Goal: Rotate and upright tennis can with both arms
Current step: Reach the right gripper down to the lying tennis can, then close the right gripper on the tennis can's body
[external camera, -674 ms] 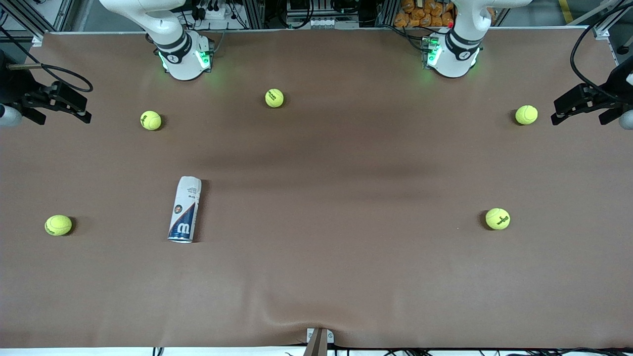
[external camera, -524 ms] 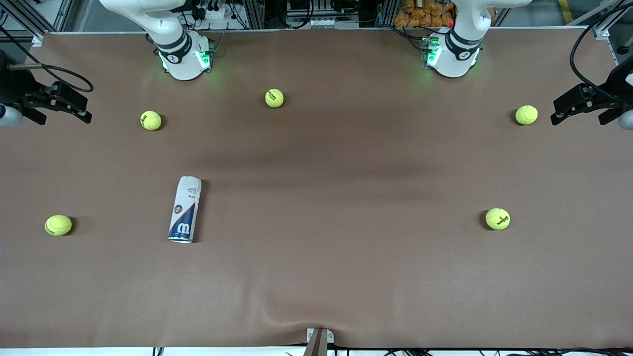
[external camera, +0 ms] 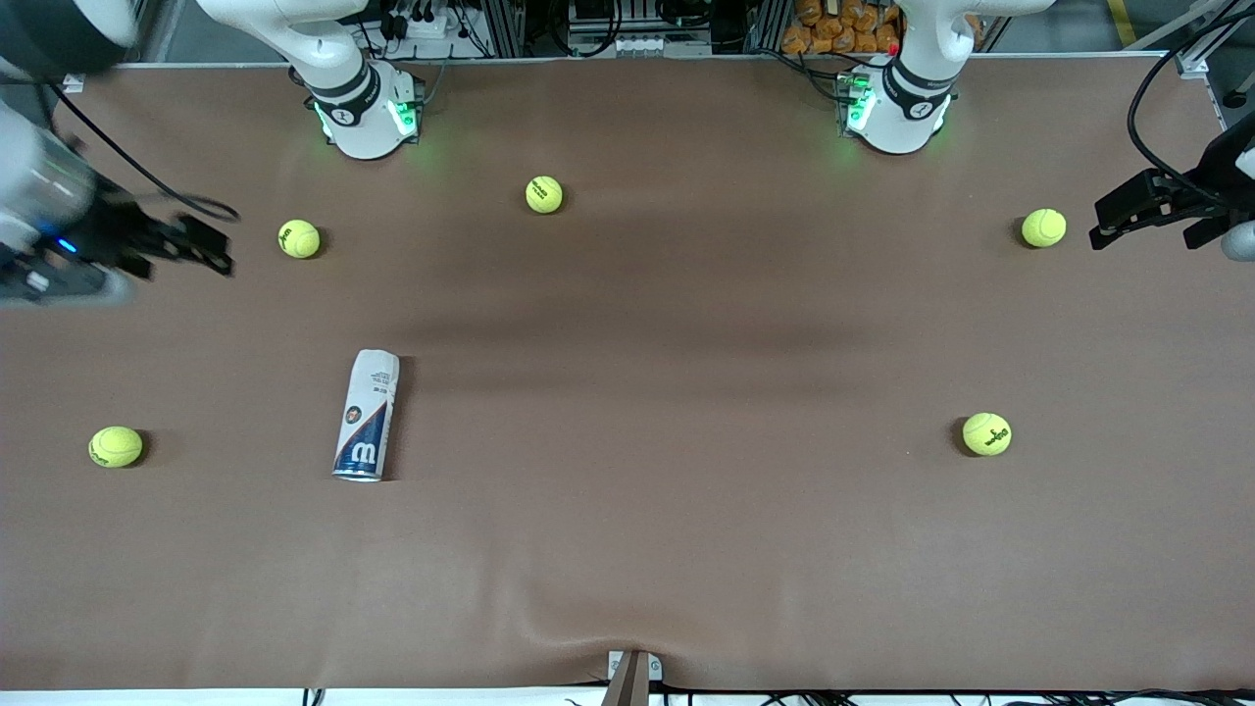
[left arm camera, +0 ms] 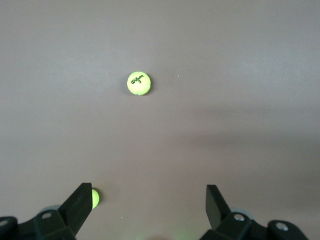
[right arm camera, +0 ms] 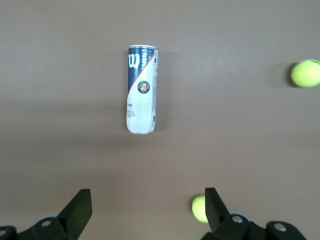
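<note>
While the tennis can (external camera: pixel 366 416) lies flat on the brown desk (external camera: pixel 667 529) toward the right arm's end, its silvery rim faces the front camera. Five yellow-green balls are scattered well apart: one (external camera: pixel 116 446) beside the can near the desk's edge, one (external camera: pixel 299 238) farther from the camera than the can, one (external camera: pixel 544 194) near the bases, and two (external camera: pixel 1043 227) (external camera: pixel 986 433) toward the left arm's end.

The right gripper (external camera: pixel 181 245) hangs over the desk with its fingers (right arm camera: pixel 77 212) spread apart and holding nothing; the can and one ball (right arm camera: pixel 199 208) lie on the desk ahead of the fingertips. Compared with half a second ago, it has swung inward from the desk's edge toward the can. The left gripper (external camera: pixel 1128 208) waits over its end, fingers (left arm camera: pixel 80 205) apart and empty, barely changed.

Nothing touches the can, and bare desk surrounds it on all sides.
</note>
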You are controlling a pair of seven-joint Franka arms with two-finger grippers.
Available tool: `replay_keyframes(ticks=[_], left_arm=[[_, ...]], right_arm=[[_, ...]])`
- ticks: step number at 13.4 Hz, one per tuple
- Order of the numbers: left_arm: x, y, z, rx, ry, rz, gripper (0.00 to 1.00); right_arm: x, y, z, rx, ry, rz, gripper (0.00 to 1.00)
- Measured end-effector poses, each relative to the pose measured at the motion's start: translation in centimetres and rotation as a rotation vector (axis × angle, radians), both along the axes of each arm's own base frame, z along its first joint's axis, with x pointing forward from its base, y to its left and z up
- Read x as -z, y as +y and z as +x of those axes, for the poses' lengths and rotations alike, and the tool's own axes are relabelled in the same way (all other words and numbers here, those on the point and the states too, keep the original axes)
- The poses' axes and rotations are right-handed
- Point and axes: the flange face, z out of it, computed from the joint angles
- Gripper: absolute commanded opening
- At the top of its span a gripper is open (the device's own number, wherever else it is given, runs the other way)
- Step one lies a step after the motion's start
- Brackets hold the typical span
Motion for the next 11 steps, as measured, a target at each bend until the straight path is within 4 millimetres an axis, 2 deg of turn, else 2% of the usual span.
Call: replay_keyframes(ticks=[2,4,7,11], left_arm=[[0.1,0.0,0.0,0.000,0.001,0.000,1.00],[0.1,0.0,0.0,-0.001,0.003,0.000,1.00],[0.2,0.0,0.0,-0.001,0.005,0.000,1.00],[0.3,0.0,0.1,-0.001,0.007,0.000,1.00]], right_arm=[[6.7,1.3,0.9,-0.012,-0.014,-0.002,1.00],[11.9,2.2,1.9,0.013,-0.002,-0.010,1.00],[18.1,4.2,3.6,0.008,-0.004,-0.018,1.00],[25.1,4.5,4.6,0.009,-0.039,-0.023,1.00]])
